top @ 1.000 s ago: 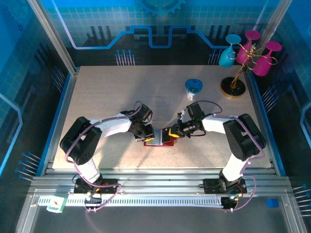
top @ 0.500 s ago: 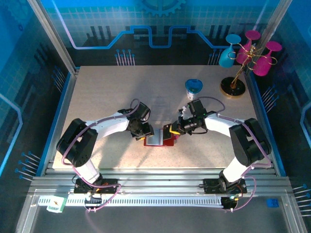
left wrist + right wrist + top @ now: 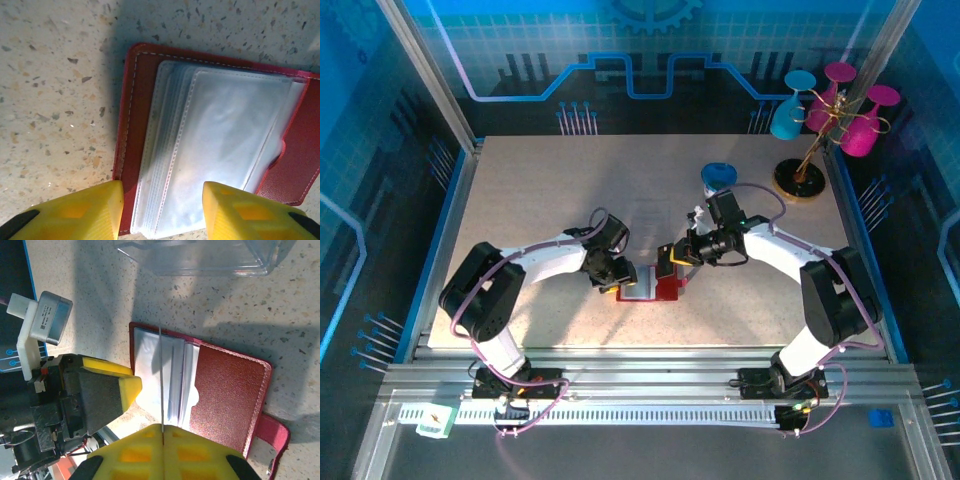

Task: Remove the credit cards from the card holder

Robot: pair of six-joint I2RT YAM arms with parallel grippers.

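Note:
The red card holder [image 3: 665, 290] lies open on the table, its clear inner pockets [image 3: 225, 130] facing up. My right gripper [image 3: 163, 432] is shut on a thin credit card [image 3: 160, 375], seen edge-on and standing above the pockets; its lower end looks free of them. In the top view that gripper [image 3: 669, 266] hovers over the holder's far edge. My left gripper [image 3: 162, 210] is open just above the holder's left end [image 3: 137, 100], one finger over the table, the other over the pockets. It grips nothing.
A clear plastic tray [image 3: 200, 257] sits just beyond the holder. Farther back right stand a blue-and-white cup [image 3: 717, 178] and a gold rack [image 3: 810, 150] with pink and cyan glasses. The table's left half is bare.
The left gripper has opened and stays by the holder's left end. The right gripper has moved up and away from the holder with the card in it.

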